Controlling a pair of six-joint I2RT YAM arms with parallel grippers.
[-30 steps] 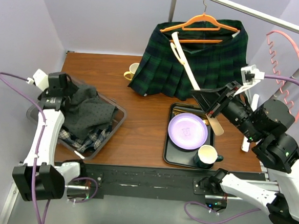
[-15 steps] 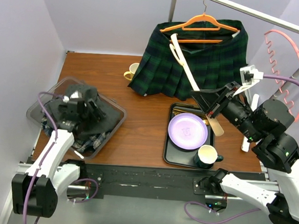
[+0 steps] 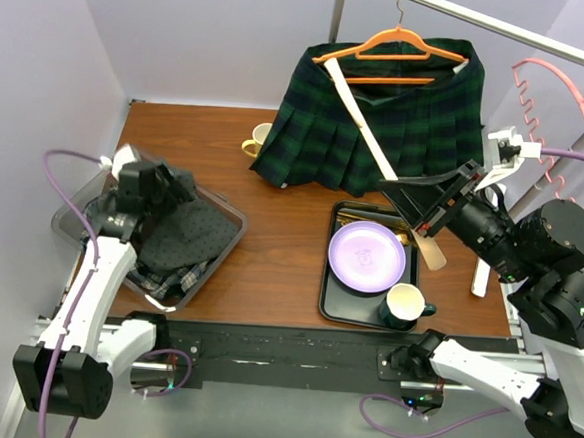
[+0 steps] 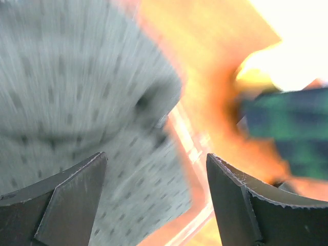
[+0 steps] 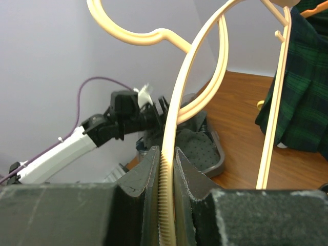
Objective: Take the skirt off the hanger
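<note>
A dark green plaid skirt [image 3: 398, 136] hangs from an orange hanger [image 3: 389, 45] on the rail [image 3: 486, 22] at the back. A cream hanger [image 3: 363, 134] slants across the skirt's front. My right gripper [image 3: 418, 203] is shut on the cream hanger's lower end. In the right wrist view the jaws [image 5: 165, 159] pinch its ribbed bar [image 5: 174, 123], and the skirt [image 5: 307, 92] shows at the right edge. My left gripper [image 3: 159, 185] is open and empty just above grey dotted cloth [image 4: 77, 102] in the bin, far from the skirt; its view is blurred.
A grey bin [image 3: 226, 224] of clothes stands at the left. A black tray [image 3: 332, 292] holds a purple plate [image 3: 367, 256], a dark mug [image 3: 404, 305] and gold cutlery. A cream mug [image 3: 258, 136] stands by the skirt's hem. A pink hanger [image 3: 570, 108] hangs at the right.
My left arm swung over the bin and now points its gripper at the grey cloth. My right gripper shifted slightly right with the cream hanger, which now slants straighter.
</note>
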